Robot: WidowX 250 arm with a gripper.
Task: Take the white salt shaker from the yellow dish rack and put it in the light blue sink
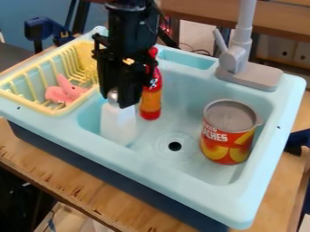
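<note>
The black hand (123,100) hangs down from the top edge, left of the middle, right over the white bottle (118,124). Its lower end overlaps the bottle's top in the view; whether it is spread, pressed together or pinching the bottle, I cannot tell.

The white bottle stands upright in the left part of the light blue sink (181,174), near the wall next to the yellow rack (59,112). It is plain white, with a smooth, boxy body and a small, rounded, silvery top that shows at the left of the hand. The rest of its top is hidden.

Just beside it, to the right, stands a slim red bottle (151,111) with an orange band around its lower part. The round, dark drain hole (174,146) lies to the right of the white bottle's base. Well apart, on the right side of the sink, a can (227,136) stands upright, its end grey, its red label showing yellow fruit. A pink toy (63,92) lies in the rack. A grey faucet (249,76) rises from the back rim, and the sink sits on a wooden table (60,179).
</note>
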